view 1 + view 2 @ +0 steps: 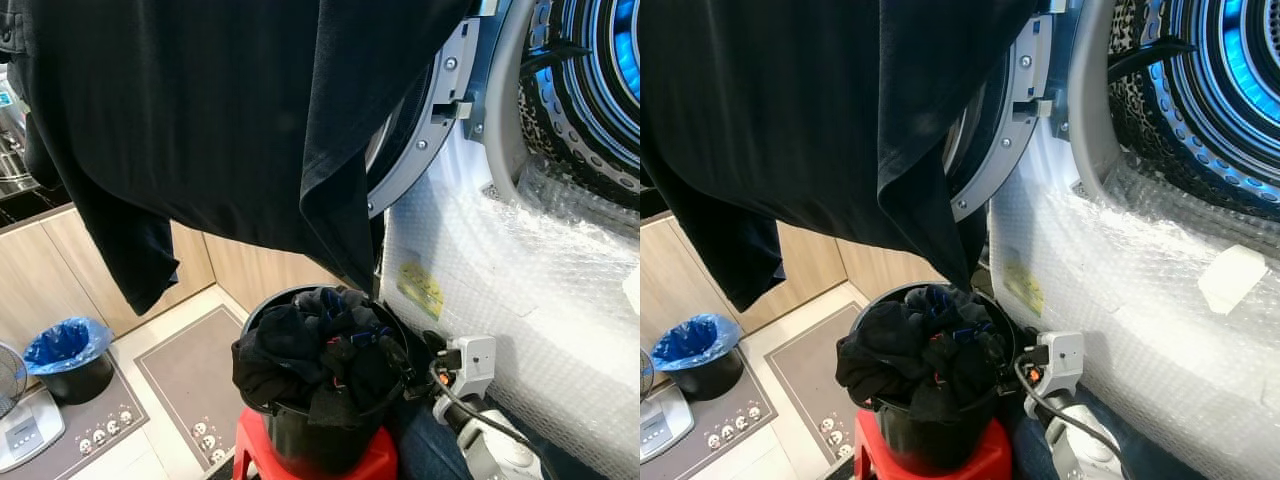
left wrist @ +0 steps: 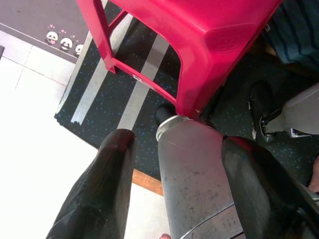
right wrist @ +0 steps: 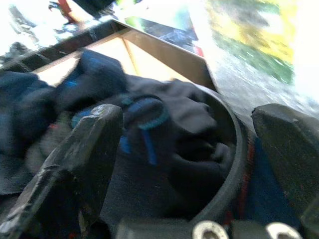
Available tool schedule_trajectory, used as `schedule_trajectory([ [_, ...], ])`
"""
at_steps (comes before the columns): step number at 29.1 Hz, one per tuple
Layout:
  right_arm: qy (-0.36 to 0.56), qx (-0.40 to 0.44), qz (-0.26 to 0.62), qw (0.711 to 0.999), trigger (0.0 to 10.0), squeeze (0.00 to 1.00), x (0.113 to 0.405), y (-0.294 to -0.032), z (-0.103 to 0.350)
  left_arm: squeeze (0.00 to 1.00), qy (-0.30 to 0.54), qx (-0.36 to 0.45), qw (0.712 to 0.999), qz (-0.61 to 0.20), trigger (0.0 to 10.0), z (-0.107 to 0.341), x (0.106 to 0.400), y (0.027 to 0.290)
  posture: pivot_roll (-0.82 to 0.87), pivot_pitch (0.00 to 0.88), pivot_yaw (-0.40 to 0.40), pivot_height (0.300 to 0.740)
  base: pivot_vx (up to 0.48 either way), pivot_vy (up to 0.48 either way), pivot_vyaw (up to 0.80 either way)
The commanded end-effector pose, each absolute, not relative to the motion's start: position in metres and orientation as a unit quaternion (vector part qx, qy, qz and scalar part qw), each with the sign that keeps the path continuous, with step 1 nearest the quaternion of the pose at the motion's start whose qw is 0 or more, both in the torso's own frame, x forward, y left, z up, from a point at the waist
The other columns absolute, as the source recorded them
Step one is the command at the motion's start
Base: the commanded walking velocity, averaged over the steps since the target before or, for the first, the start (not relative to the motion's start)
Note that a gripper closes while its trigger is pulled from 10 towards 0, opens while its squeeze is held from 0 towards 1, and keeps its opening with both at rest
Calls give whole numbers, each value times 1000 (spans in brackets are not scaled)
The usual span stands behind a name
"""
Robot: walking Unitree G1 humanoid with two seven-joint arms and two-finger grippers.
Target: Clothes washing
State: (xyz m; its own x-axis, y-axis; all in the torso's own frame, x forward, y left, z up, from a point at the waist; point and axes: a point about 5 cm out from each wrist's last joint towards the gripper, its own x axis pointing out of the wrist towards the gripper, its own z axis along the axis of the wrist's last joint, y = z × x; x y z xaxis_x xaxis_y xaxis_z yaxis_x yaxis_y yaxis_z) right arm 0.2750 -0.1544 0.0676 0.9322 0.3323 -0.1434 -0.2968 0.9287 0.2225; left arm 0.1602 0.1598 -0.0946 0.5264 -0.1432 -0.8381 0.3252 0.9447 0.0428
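A large black cloth garment (image 1: 200, 120) is hanging close before the camera while the right gripper (image 3: 184, 149), fingers spread and empty, is hovering over the still-full black bucket of dark clothes (image 1: 315, 370) on the red plastic stool (image 1: 310, 455).

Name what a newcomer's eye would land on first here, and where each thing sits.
A big black garment hangs across the upper part of the head views, draping in front of the open washer door. Below it, a black bucket heaped with dark clothes stands on a red stool. To the right, the drum glows blue above a front panel wrapped in bubble wrap.
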Motion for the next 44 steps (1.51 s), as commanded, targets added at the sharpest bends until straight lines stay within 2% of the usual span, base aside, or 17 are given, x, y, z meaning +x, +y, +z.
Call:
schedule_trajectory([
  [1, 93, 88, 139, 982, 10000, 0, 278, -154, 66, 0, 476, 91, 865, -131, 10000, -97, 155, 161, -69, 0, 21, 740, 0, 0, 0],
  [8, 95, 92, 127, 983, 10000, 0, 281, -149, 66, 0, 474, 87, 866, -131, 10000, -96, 156, 160, -65, 0, 20, 740, 0, 0, 0],
  [15, 77, 99, 129, 984, 10000, 0, 291, -124, 73, 0, 474, 85, 867, -130, 10000, -96, 156, 159, -52, 0, 15, 740, 0, 0, 0],
  [26, 83, 94, 123, 984, 10000, 0, 299, -107, 74, 0, 477, 81, 866, -127, 10000, -98, 153, 160, -33, 0, 9, 740, 0, 0, 0],
  [37, 138, 62, 154, 977, 10000, 0, 293, -97, 57, 0, 486, 79, 862, -118, 10000, -100, 146, 164, -20, 0, 5, 740, 0, 0, 0],
  [38, 145, 61, 162, 974, 9804, 0, 292, -96, 55, 0, 487, 79, 862, -118, 10000, -100, 146, 164, -19, 0, 4, 740, 0, 0, 0],
  [39, 151, 57, 171, 972, 8549, 0, 291, -94, 53, 0, 487, 79, 862, -118, 10000, -100, 146, 164, -18, 0, 4, 740, 0, 0, 0],
  [40, 155, 54, 177, 970, 8549, 0, 290, -93, 52, 0, 487, 79, 862, -117, 10000, -100, 146, 164, -18, 0, 4, 740, 0, 0, 0],
  [41, 161, 53, 185, 968, 5804, 0, 288, -92, 50, 0, 487, 78, 862, -117, 10000, -100, 146, 164, -16, 0, 3, 740, 0, 0, 0],
  [42, 164, 52, 189, 967, 5804, 0, 288, -91, 49, 0, 487, 78, 862, -117, 10000, -100, 146, 164, -16, 0, 3, 740, 0, 0, 0],
  [43, 170, 49, 201, 963, 3569, 0, 285, -88, 47, 0, 486, 77, 863, -116, 10000, -100, 146, 163, -14, 0, 2, 740, 0, 0, 0],
  [44, 170, 49, 201, 963, 3569, 0, 285, -88, 47, 0, 486, 77, 863, -116, 10000, -100, 146, 163, -14, 0, 2, 740, 0, 0, 0],
])
